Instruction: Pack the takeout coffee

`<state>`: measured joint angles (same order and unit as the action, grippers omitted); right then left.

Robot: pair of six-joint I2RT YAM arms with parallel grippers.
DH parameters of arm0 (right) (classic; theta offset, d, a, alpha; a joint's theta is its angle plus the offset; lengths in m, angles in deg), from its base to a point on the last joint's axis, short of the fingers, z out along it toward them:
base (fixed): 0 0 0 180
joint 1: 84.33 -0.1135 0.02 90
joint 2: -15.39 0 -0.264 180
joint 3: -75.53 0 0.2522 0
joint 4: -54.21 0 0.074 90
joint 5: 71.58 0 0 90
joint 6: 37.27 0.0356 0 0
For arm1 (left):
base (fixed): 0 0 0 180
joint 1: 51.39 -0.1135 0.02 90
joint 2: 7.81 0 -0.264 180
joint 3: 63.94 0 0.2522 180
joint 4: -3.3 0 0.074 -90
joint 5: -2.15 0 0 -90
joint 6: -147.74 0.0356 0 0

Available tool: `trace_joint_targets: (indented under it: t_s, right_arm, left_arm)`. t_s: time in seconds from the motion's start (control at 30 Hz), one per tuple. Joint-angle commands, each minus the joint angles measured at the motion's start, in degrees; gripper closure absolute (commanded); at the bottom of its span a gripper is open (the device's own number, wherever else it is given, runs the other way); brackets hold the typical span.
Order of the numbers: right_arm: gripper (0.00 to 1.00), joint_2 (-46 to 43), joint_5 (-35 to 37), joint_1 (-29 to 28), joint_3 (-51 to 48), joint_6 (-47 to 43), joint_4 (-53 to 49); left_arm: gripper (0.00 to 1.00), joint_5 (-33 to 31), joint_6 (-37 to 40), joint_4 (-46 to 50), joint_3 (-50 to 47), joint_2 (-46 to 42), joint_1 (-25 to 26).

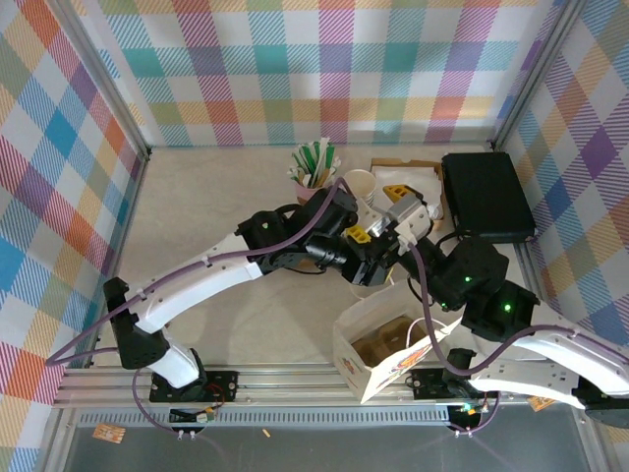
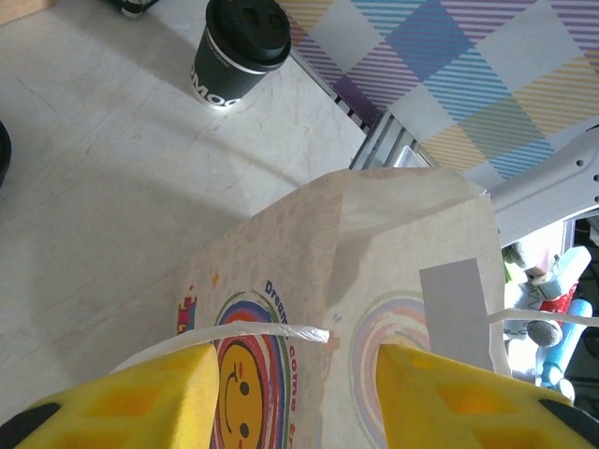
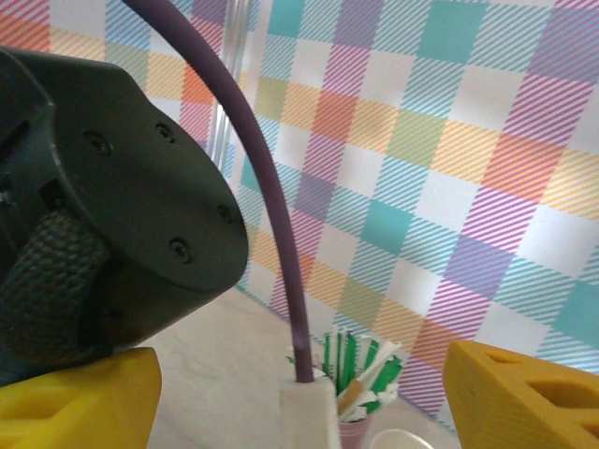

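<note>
The takeout coffee [image 2: 239, 51] stands upright on the desk [image 2: 112, 206] in the left wrist view, apart from the printed paper bag [image 2: 309, 281] and beyond it, not far from the metal rail [image 2: 384, 140] at the foot of the plaid wall. It's a dark paper cup w/ white lettering and a black plastic lid [image 2: 248, 26] pressed on top. Judging by looks: light if empty, noticeably heavier and sloshy if filled, and the pics don't show which, so treat it as full. The paper wall is prob. soft enough to dent or buckle under a hard squeeze, and a squeeze near the top could pop the lid loose. The surface looks matte, so not esp. slippery. The best hold is likely from the side, around the body at mid-height below the lid rim w/ moderate pressure. The taper widens upward, which should help it sit in the grip. It needs to be kept vertical all the way to the bag. The left jaws are about half spread over the bag's upper part, w/ the white handle strip [image 2: 262, 332] crossing between them, and nothing looks pinched. The right jaws are spread wide and empty, aimed past the left arm toward the cup of straws [image 3: 356, 374] – not at the coffee.
</note>
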<state>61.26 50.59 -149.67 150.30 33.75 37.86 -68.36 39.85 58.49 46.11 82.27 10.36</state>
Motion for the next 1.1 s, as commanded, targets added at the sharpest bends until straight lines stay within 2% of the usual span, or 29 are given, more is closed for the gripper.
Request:
trace_joint_targets:
  t_s: [0.0,0.1,0.2,0.3,0.47,0.6,0.87,1.07]
  right_arm:
    - [0.21,-1.4,3.3,1.6,0.8,-1.3,9.1]
    - [0.22,-1.8,3.6,3.1,1.0,-1.4,6.4]
    - [0.22,-2.4,3.5,5.0,0.3,-1.2,4.8]
    - [0.22,-3.0,2.9,8.0,-1.0,-0.6,4.4]
    - [0.21,-4.5,-3.5,14.0,-2.3,2.7,2.9]
    - [0.20,-4.3,-6.0,15.5,-2.0,3.5,0.7]
    - [0.20,-3.7,-6.1,17.3,-0.7,3.5,-0.4]
    - [0.20,-4.3,-5.9,18.4,0.1,2.3,-1.2]
  left_arm:
    - [0.53,1.0,1.3,3.2,-1.3,1.8,2.4]
    - [0.53,-0.7,1.4,-0.5,-4.4,-1.7,2.3]
    - [0.49,-1.0,1.2,-4.8,-6.8,-5.1,2.1]
    - [0.49,-0.8,1.1,-4.2,-6.7,-5.3,2.2]
    - [0.49,-2.1,1.3,-4.7,-8.6,-6.7,2.1]
    - [0.50,-1.8,1.0,-5.1,-8.5,-6.9,2.1]
    - [0.50,-1.8,5.7,5.5,-1.4,-1.1,2.3]
    - [0.50,0.8,7.3,8.4,-0.1,1.1,2.4]
